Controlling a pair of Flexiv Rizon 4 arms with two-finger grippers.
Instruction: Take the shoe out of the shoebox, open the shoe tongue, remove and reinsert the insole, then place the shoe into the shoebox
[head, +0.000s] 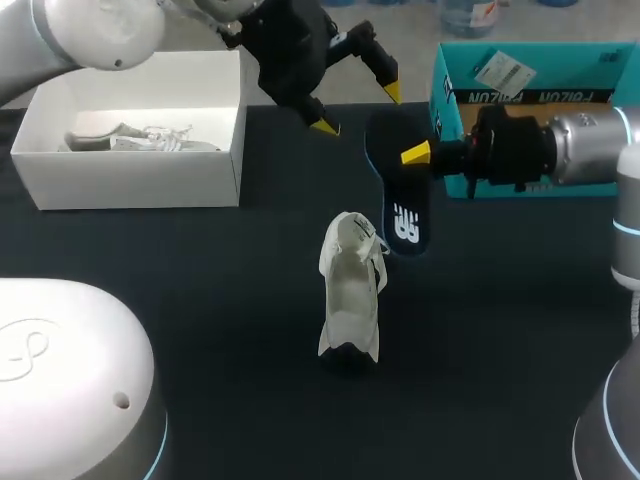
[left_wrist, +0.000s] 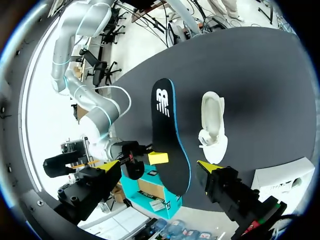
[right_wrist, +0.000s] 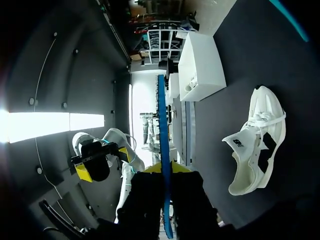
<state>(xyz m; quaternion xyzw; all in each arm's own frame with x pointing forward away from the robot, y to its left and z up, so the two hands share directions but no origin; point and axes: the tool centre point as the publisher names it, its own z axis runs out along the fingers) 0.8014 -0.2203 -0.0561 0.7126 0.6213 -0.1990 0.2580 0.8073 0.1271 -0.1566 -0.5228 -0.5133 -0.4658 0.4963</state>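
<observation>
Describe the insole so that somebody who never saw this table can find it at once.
Look at the teal shoebox on the right side of the dark table. Beside it the right gripper holds a flat, foot-shaped piece, between that box and the white shoe in the middle: the insole. Only it is black with a thin blue edge and a white logo.

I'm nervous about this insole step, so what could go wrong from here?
The right gripper pinches only one end of the insole, so it could slip or flex when aimed at the shoe. The shoe sits unheld and may slide when pushed. The open left gripper hovers close and could bump the insole.
</observation>
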